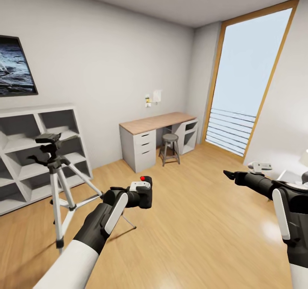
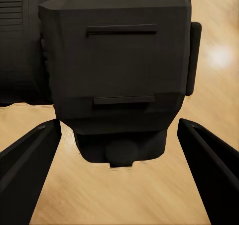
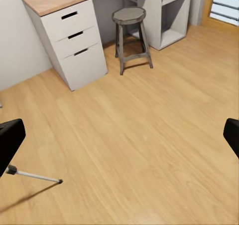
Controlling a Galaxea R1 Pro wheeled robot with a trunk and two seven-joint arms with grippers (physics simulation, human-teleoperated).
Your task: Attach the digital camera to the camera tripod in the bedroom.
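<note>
The digital camera (image 1: 144, 193), matte black with a red round button on top, is held above the plank floor at lower centre of the head view, with my left gripper (image 1: 133, 197) shut on it. In the left wrist view the camera's body (image 2: 114, 60) sits between the two dark fingers (image 2: 30, 157). The camera tripod (image 1: 55, 169) stands to the left of the camera, in front of the grey cube shelves, its silver legs spread and its black pan head on top. One tripod foot (image 3: 35, 175) appears in the right wrist view. My right gripper (image 1: 230, 175) is open and empty, out at the right.
Grey cube shelves (image 1: 25, 152) line the left wall under a framed picture (image 1: 15, 66). A desk with white drawers (image 1: 147, 137) and a round stool (image 1: 170, 148) stand at the back wall. A tall window (image 1: 248, 84) is at the right.
</note>
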